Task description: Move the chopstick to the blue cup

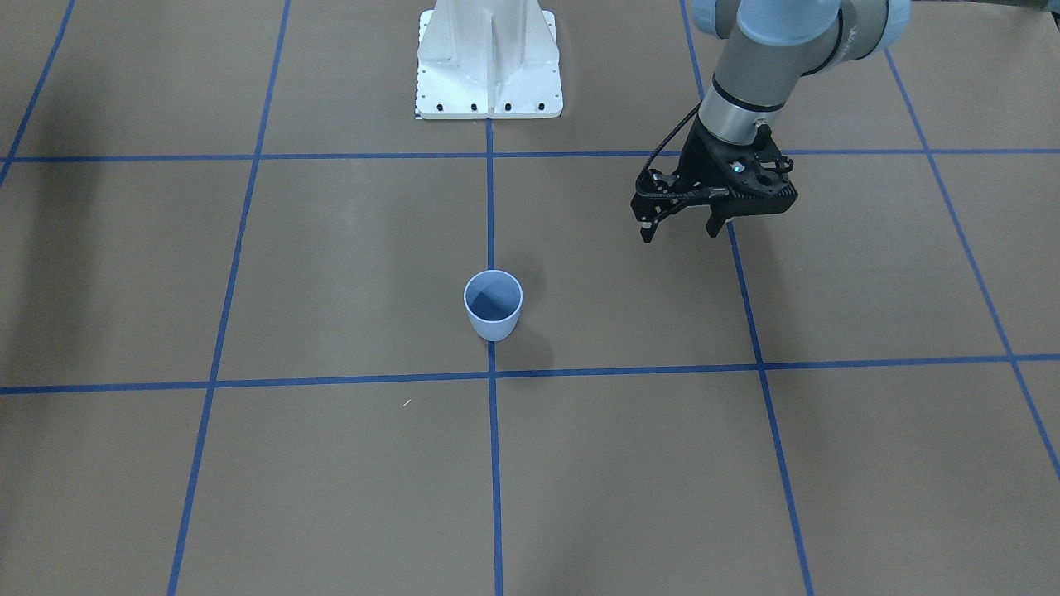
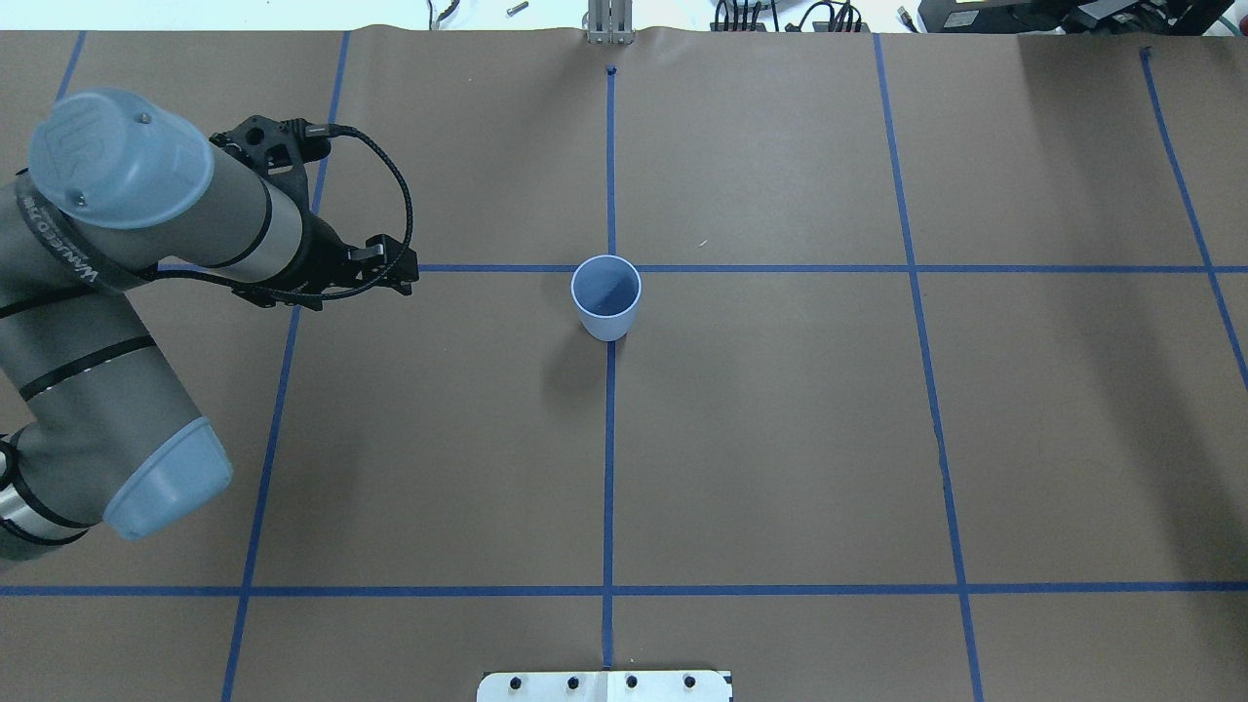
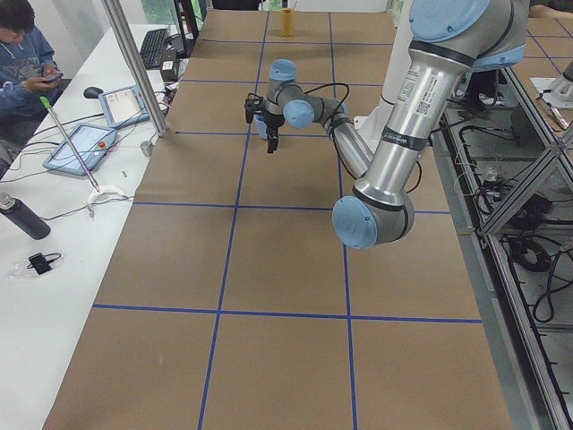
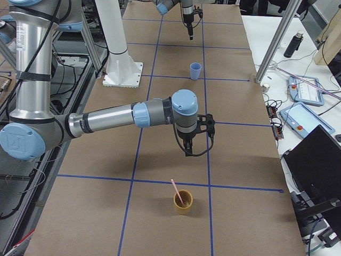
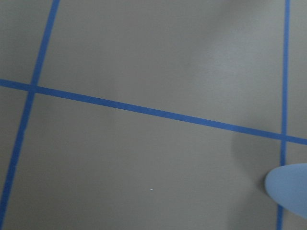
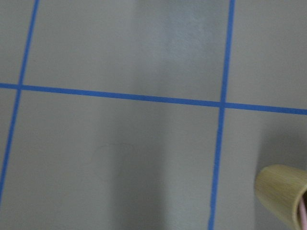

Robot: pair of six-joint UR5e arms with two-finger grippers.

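Exterior right, chopstick (image 4: 176,190) up-left in tan cup (image 4: 183,207), left hand (image 1: 679,234) released, right hand (image 4: 187,152) unclear

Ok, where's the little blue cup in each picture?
Front-facing: blue cup in the middle, just above a tape crossing.
Overhead: middle, just below that crossing.
Exterior left: far off, mostly hidden behind the left gripper.
Exterior right: upper middle, beside the crossing.
Left wrist: bottom right corner, cut off.
Right wrist: not in it.
Shared landmark: the tape crossing beside the cup.
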